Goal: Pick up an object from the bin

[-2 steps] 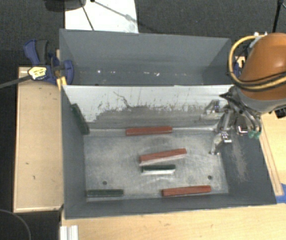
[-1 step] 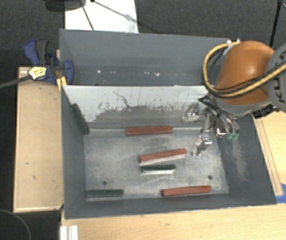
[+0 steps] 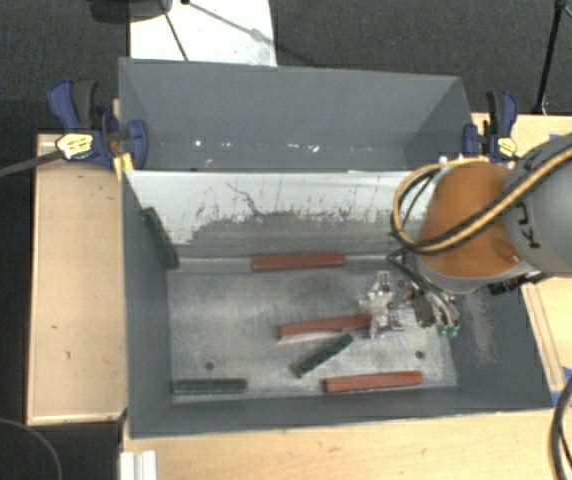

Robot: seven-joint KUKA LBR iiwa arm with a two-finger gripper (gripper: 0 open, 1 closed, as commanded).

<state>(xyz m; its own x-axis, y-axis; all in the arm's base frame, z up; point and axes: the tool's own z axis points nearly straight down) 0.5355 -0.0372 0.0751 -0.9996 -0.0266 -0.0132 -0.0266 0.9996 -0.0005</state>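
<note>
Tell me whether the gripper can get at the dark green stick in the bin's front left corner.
Probably yes. The dark green stick lies alone on the bin floor with nothing over it, though close against the front wall. The gripper is at the right end of the middle brown stick.

Bare bin floor (image 3: 221, 303) at left-centre, between rear brown bar (image 3: 298, 262) and front green bar (image 3: 209, 387).

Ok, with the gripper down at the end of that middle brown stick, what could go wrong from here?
1. The gripper sits at the right end of the middle reddish-brown stick, not its middle; taken there, the stick may tilt or slip out when lifted.
2. The dark green stick lies slanted close beside that end, so it could get nudged or caught along.
</note>
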